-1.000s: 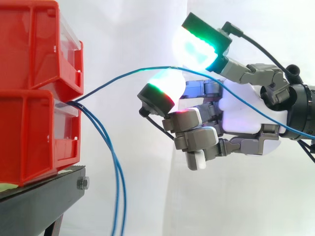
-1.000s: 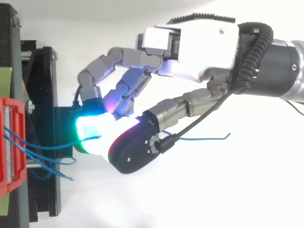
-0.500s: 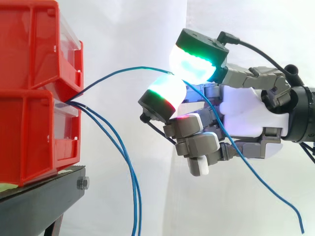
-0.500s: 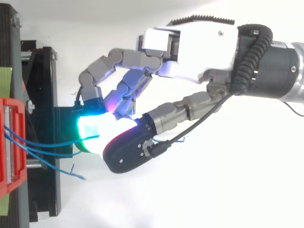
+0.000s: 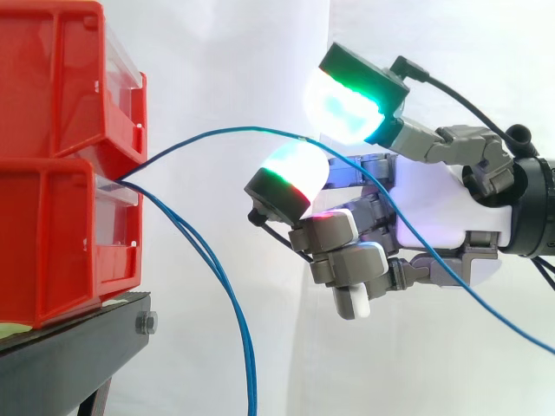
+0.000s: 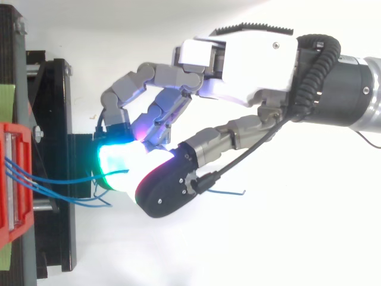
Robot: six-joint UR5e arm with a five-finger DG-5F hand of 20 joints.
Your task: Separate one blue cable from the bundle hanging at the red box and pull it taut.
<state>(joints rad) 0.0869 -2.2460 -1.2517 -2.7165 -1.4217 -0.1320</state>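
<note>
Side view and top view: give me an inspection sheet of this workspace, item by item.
Surface: black stand carrying two stacked red bins.
Job's things: lifted blue cable comes out between the bins, bows upward to the hand and slopes down to the right, not taut; two hanging blue cables drop from the same gap.
Clutter: nothing seen.
Grippers: robot hand level with the bins, apart from them; the lifted blue cable runs across it; grip cannot be told.
Cables: the three blue ones.
Surroundings: white curtain behind.

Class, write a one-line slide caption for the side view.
One thin blue cable arcs from the stacked red plastic bins across the robot hand, not taut; two more blue cables hang slack.
</note>
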